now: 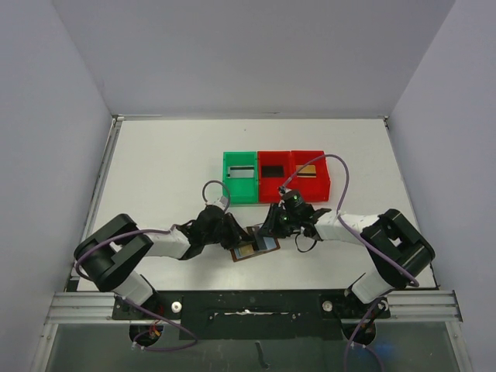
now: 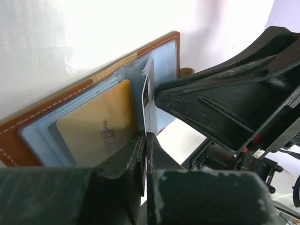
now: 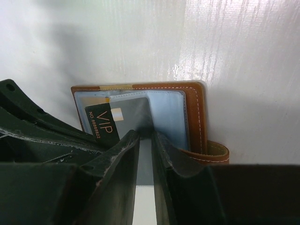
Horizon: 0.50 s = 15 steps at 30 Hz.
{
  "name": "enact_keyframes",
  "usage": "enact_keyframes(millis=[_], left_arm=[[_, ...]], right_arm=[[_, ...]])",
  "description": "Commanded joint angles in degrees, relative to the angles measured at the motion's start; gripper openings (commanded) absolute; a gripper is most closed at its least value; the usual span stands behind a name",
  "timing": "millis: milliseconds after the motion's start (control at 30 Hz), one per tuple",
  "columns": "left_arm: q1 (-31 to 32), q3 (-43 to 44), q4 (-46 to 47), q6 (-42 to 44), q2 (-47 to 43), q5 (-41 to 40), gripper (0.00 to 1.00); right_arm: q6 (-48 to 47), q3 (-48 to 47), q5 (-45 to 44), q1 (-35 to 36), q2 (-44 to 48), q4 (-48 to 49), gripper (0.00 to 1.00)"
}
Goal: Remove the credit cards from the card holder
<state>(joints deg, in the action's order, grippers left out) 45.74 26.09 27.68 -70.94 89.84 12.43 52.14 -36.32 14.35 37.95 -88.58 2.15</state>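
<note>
Card holder lies open on the worktop between both arms. The left arm has its jaws pressed together on a credit card standing up from the pockets. The right arm holds its jaws slightly apart at that card; I cannot tell whether they grip it.

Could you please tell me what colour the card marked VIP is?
The VIP card is black with pale lettering, best seen in the right wrist view.
</note>
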Motion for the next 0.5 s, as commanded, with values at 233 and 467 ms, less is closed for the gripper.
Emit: enact_keyframes(millis=[233,467], left_arm=[[-0.7,-2.0,-9.4,4.6,-14.4,-4.0,0.0],[-7.0,-3.8,-12.1,10.1,-23.8,2.9,0.0]], right_arm=[[-0.3,5.1,-1.1,-2.3,8.6,2.9,0.25],[-0.8,7.9,-1.9,-5.5,22.4,6.6,0.51]])
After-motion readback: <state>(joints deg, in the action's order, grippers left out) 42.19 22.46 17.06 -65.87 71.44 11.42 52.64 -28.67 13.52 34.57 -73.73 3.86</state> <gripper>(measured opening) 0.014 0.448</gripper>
